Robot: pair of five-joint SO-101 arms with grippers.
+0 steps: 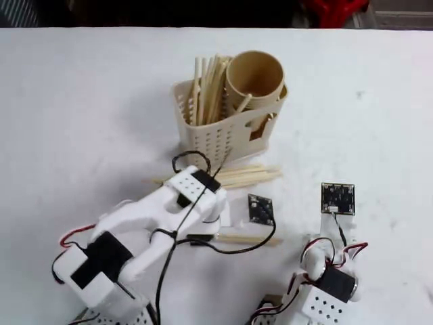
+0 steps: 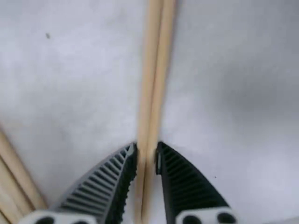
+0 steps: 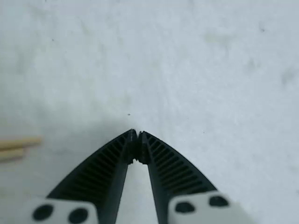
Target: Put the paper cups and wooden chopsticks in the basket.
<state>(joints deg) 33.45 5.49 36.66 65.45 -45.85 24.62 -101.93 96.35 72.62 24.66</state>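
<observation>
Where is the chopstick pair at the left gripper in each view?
High view: pair lies on the table, below the pile.
Left wrist view: pair between the left gripper's fingers.
Right wrist view: two ends, likely this pair, beside the shut right gripper.
Shared landmark: the pile, beside the pair in high and left wrist views.

One basket (image 1: 223,135) is standing on the table (image 1: 81,101), and one cup (image 1: 255,76) is showing in it; whether others are nested inside it, I cannot tell. The chopsticks (image 1: 206,84) in the basket are standing too tightly to count, several more are lying in a bundle (image 1: 250,176), and two are lying apart as a pair (image 1: 247,239). Two arms (image 1: 155,217) are sitting at the table.
</observation>
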